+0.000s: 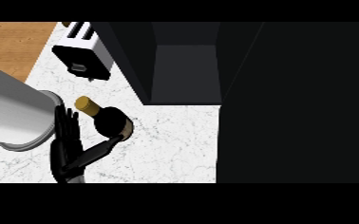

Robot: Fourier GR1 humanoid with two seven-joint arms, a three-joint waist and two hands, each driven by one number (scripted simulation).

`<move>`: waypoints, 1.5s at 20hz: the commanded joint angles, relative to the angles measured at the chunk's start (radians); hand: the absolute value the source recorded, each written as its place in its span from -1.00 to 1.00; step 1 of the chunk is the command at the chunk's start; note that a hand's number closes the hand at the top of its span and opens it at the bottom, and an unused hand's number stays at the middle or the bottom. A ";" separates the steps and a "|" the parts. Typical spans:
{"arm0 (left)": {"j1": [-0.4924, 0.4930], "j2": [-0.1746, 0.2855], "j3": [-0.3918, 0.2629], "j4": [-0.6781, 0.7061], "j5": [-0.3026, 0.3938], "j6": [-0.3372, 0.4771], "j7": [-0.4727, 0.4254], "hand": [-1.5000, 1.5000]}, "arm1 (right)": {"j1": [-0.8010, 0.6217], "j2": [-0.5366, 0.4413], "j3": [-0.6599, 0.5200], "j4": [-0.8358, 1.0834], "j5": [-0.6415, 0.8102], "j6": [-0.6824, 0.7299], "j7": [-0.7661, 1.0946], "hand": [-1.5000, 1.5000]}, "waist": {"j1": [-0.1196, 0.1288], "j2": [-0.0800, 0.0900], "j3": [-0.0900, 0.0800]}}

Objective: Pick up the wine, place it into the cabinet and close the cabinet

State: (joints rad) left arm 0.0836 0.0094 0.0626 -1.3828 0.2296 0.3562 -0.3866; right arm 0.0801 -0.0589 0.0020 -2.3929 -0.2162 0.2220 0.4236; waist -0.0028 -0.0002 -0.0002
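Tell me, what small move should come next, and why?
Probably curl the left hand round the wine: its fingers stand straight beside it, thumb reaching toward it, so nothing seems to grip it yet, and the cabinet is open beyond.

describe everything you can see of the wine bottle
The wine bottle looks like dark glass, with a gold cap on its neck and a gold band at its lower right edge. In the view its neck points up and left. It is over the marbled counter, in front of the toaster and left of the open cabinet. The left hand is close at its left, fingers straight, thumb stretched toward its lower edge; contact is unclear.
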 commanded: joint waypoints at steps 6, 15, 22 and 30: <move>-0.126 0.039 0.087 0.324 0.045 -0.123 -0.150 -1.00 | -0.059 -0.037 -0.075 -0.024 -0.089 -0.004 0.059 -1.00 | -0.001 0.001 0.000; -0.152 -0.004 0.120 0.485 0.068 -0.133 -0.313 -1.00 | 0.019 0.020 0.028 -0.050 0.023 -0.004 0.014 -1.00 | 0.000 0.000 0.000; -0.252 0.018 0.178 0.689 0.142 -0.290 -0.426 -1.00 | -0.014 0.009 0.009 0.007 0.036 0.010 -0.020 -1.00 | -0.002 0.001 -0.001; -0.341 0.016 0.173 0.817 0.177 -0.316 -0.481 -1.00 | -0.044 -0.009 -0.039 0.039 -0.008 0.016 -0.007 -1.00 | -0.002 0.001 0.000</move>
State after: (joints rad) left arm -0.2020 0.0139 0.2183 -0.6742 0.3972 0.0816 -0.8206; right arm 0.0573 -0.0597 -0.0246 -2.3589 -0.2093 0.2392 0.3993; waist -0.0038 0.0004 -0.0003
